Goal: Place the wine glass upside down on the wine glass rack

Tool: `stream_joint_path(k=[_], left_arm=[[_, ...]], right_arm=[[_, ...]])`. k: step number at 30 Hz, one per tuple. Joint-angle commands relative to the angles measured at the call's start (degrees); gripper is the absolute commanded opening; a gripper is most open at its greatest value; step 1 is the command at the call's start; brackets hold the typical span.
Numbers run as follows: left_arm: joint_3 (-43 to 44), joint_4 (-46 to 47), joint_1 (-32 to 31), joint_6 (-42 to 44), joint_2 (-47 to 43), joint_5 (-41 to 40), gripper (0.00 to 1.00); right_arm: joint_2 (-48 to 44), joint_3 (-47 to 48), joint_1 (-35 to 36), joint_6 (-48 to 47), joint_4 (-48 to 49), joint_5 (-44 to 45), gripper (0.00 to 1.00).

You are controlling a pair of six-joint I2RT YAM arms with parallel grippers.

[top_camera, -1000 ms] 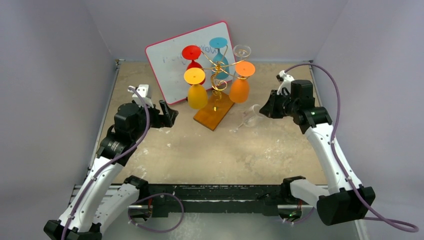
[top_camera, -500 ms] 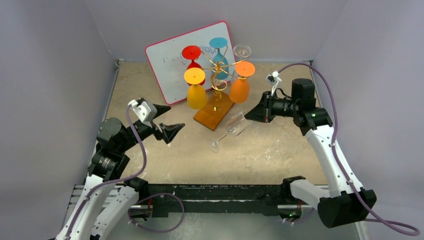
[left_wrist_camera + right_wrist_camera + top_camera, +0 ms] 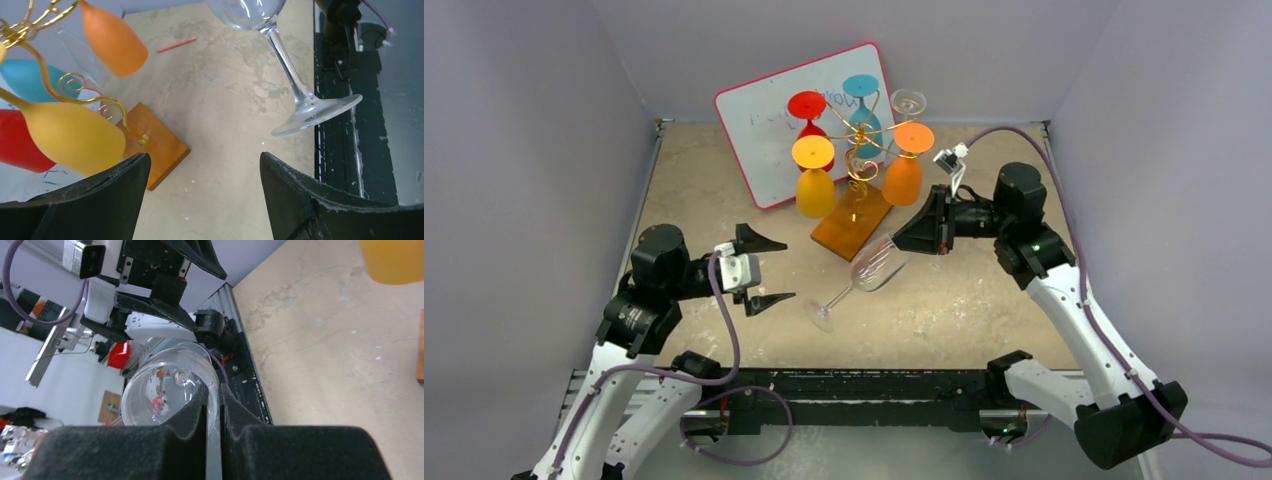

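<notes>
**A:** Two hands share this step. How should the transfer go?

**B:** The right hand (image 3: 902, 240) holds the glass (image 3: 864, 272) above the table (image 3: 984, 300), in front of the rack (image 3: 844, 232). The glass is tilted, with its foot (image 3: 317, 110) toward the left arm. Judging from this layout, the left hand (image 3: 769, 270) takes over at the stem (image 3: 287, 60).
- Centre the stem between the left fingers (image 3: 100, 200), just above the foot.
- Close fully before the right hand lets go. An early release would likely drop the glass onto the table.

**A:** State of the right hand?

**B:** Pressed nearly together. It pinches the bowl (image 3: 170, 390) wall at the rim, one finger inside and one outside.

**A:** And the left hand?

**B:** Spread wide, holding nothing and touching nothing. The foot hangs near its fingertips, not between them.

**A:** After the transfer?

**B:** Probably slide the stem into a free scroll arm so that the foot rests on the wire and the bowl hangs down. Keep clear of the yellow glass (image 3: 818, 190) and the orange glass (image 3: 904, 178).
</notes>
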Motion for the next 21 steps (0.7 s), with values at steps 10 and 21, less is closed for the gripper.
stream_joint_path(k=[10,21], left_arm=[[7.75,-23.81,-0.07,25.21,2.12,11.31,0.78],[8.94,-23.55,-0.10,26.33,2.49,14.23,0.71]], right_arm=[[5.54,5.82,5.17,6.99,10.71,2.85,0.00],[9.10,8.75,8.55,6.45,11.11,5.21,0.00]])
